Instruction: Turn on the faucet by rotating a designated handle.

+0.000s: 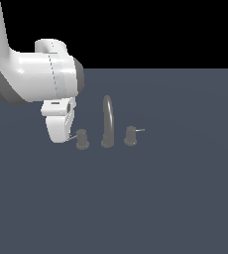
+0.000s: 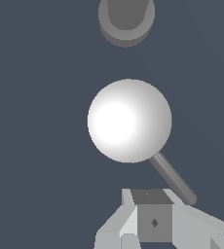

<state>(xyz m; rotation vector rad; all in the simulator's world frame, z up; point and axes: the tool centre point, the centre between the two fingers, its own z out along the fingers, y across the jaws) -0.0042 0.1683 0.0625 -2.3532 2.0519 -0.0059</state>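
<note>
The arm bends down beside the handle [image 1: 81,139], its pincer [image 2: 153,221] state indiscernible.

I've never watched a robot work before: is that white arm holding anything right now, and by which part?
It can't be told. The gripper sits right by the thin lever of the small grey knob, but whether its fingers clasp it isn't visible.

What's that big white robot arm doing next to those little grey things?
It is working at a faucet on a dark floor. The gripper is down beside the handle on the exterior view's left, right by its thin lever. Whether it touches the lever is unclear. The twin knob sits untouched.
</note>
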